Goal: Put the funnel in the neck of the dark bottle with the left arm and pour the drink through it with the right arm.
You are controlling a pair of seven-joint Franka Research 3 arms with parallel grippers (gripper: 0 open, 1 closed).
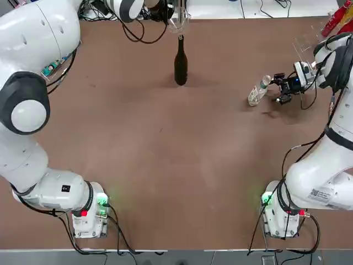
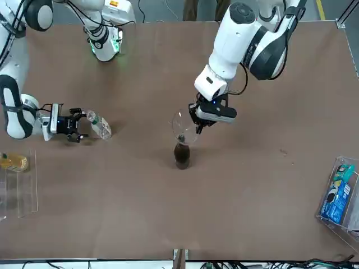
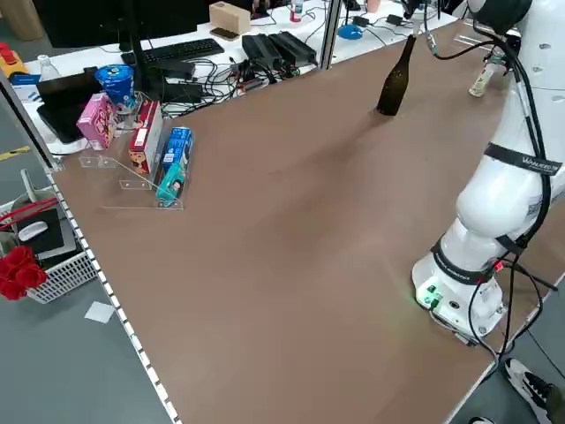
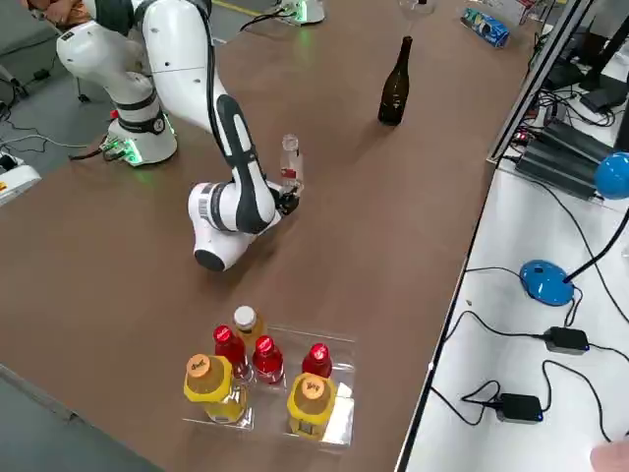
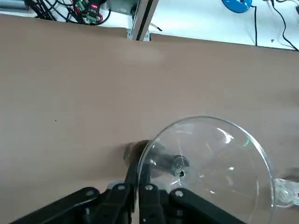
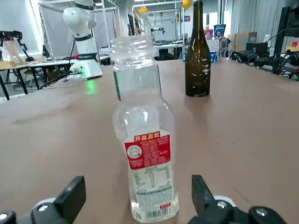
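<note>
Left gripper (image 2: 193, 124) pinches the rim of the funnel (image 2: 184, 128), holding it directly above the neck of the dark bottle (image 2: 181, 155), which stands upright mid-table at the far side. Right gripper (image 1: 280, 90), jaws spread apart, sits beside the upright drink (image 1: 257, 90), not gripping it.

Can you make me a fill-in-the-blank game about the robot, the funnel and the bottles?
1. The left tool holds the clear ____ by its rim.
2. The funnel hangs just above the neck of the ____ bottle.
3. The right tool is open, and the small clear bottle standing just ahead of its fingers has no ____ on.
4. The dark bottle stands ____ on the table.

Missing words: funnel; dark; cap; upright
</note>
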